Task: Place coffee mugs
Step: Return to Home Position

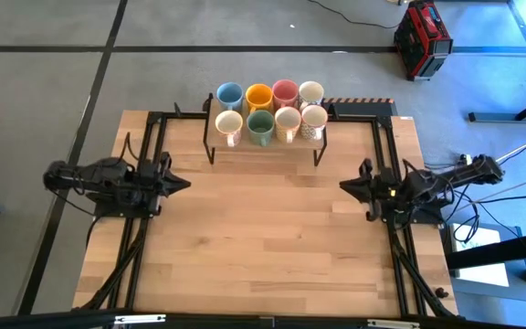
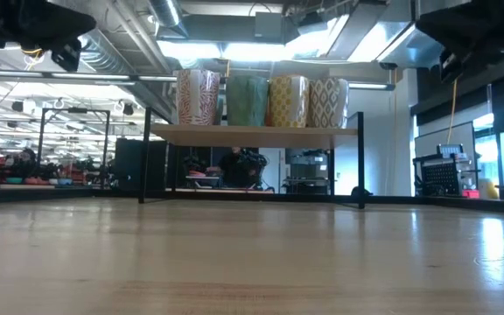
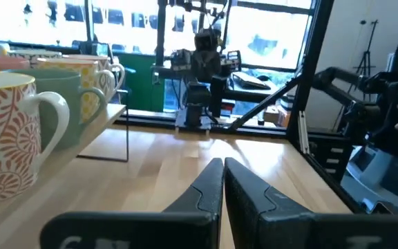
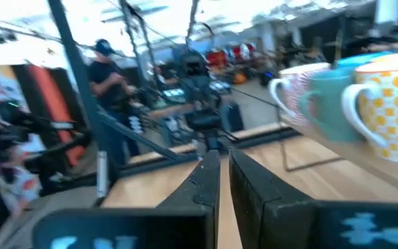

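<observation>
All eight coffee mugs point(image 1: 270, 110) are sitting on the shelf point(image 2: 252, 133), well ahead of both pincers.
The left pincer point(image 1: 179, 183) and right pincer point(image 1: 345, 185) are hanging clenched and empty; I'm judging the glazed ceramic rigid, slick and chippable, best pinched across a rim wall.

**Even overhead light, bright backgrounds**

High view: the wooden table point(image 1: 263, 238) is evenly lit, with only faint, soft shadows. Low view: ceiling lamps point(image 2: 261, 51) glare behind the mugs point(image 2: 261, 101), and the tabletop carries pale reflections. Left wrist view: the windows point(image 3: 268, 34) are overexposed.
</observation>
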Controlling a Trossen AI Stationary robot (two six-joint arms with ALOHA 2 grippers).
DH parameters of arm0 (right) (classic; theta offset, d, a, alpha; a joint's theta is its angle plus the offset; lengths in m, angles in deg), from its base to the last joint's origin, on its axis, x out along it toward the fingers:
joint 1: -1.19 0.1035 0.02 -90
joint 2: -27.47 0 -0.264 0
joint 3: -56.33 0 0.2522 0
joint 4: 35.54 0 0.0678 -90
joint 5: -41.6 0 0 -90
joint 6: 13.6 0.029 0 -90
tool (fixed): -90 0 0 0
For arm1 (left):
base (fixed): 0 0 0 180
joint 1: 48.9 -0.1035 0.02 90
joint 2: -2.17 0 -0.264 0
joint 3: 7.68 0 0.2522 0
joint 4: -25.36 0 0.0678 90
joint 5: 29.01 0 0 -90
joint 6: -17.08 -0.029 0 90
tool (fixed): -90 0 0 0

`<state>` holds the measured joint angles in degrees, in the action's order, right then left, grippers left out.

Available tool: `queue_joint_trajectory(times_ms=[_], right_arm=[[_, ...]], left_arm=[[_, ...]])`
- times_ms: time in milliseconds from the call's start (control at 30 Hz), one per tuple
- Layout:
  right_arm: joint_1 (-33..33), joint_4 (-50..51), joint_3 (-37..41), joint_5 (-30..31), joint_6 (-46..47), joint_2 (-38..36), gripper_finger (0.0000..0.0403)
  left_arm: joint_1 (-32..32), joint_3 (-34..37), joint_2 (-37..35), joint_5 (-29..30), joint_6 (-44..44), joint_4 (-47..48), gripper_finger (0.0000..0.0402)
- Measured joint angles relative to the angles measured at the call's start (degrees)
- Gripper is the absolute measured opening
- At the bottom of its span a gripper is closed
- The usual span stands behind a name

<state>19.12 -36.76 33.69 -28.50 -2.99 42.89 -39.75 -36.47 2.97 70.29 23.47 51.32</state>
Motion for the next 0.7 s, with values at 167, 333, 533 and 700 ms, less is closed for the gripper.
queue_joint_trajectory(times_ms=[167,333,533,700], right_arm=[[-2.0,-3.8,5.6,-0.9,0.0,-4.6,0.0024],[-8.6,-4.8,8.5,-4.9,-0.1,-6.4,0.0024],[-17.6,-1.2,8.5,-13.4,-0.2,-8.5,0.0024],[-22.4,0.3,8.5,-18.0,0.0,-9.6,0.0024]], left_arm=[[-0.6,2.0,-0.6,0.4,-0.9,-0.6,0.0009],[-2.8,3.4,-0.7,-0.2,-1.1,-2.2,0.0009],[-5.7,5.8,-0.6,-6.5,-1.9,-2.2,0.0009],[-6.7,8.0,-0.6,-8.8,-0.9,-4.4,0.0009]])
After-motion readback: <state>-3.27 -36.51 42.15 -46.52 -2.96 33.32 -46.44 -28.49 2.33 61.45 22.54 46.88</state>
